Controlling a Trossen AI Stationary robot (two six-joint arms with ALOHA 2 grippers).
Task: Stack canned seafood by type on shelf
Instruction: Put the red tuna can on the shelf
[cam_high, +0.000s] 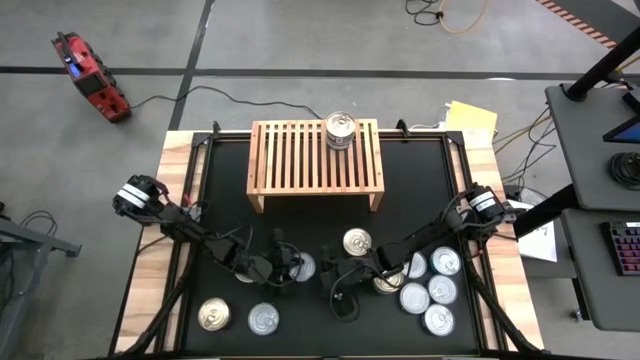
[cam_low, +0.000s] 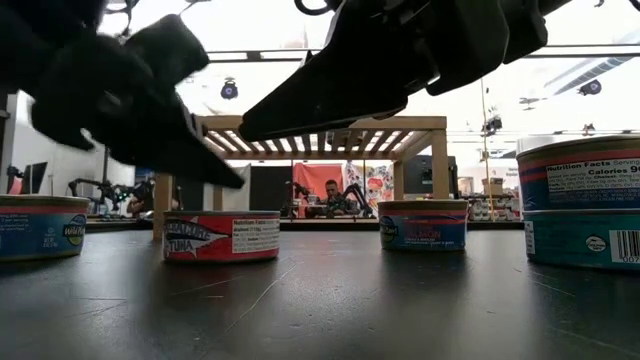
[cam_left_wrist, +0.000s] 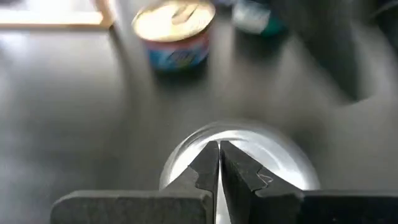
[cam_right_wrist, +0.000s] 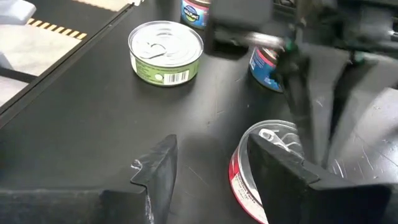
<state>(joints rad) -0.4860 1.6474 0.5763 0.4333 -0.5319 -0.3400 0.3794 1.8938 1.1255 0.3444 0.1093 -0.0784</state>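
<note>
Shelf (cam_high: 315, 155) at the table's far edge carries one tall can (cam_high: 340, 130) toward its right end; we see the other tins down on the black mat (cam_high: 315, 225); left gripper (cam_left_wrist: 219, 163), fingers pressed together and empty, hovers over a silver-lidded tin (cam_left_wrist: 273, 149); right gripper (cam_right_wrist: 208, 163), fingers spread, holds nothing beside a red-labelled tin (cam_right_wrist: 249, 180).

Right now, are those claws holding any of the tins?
No. The left gripper is shut and empty above a silver-lidded tin; the right gripper is open beside a red-labelled tin.
</note>
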